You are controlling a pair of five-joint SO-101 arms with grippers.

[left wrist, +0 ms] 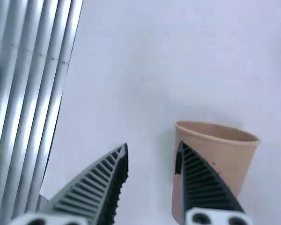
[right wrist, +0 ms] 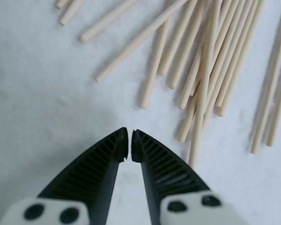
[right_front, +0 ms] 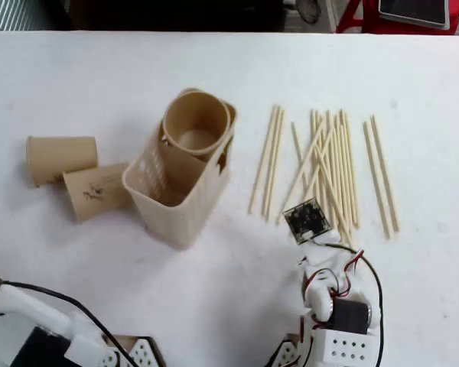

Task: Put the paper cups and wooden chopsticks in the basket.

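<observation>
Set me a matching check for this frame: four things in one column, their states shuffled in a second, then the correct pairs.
Things:
1. left gripper
2. right gripper
3. basket
4. chopsticks

States:
A. spread flat on the table
B. shut
C. holds one paper cup, mouth up
D. open

Pairs: 1-D, 2-B, 3-C, 4-A
</observation>
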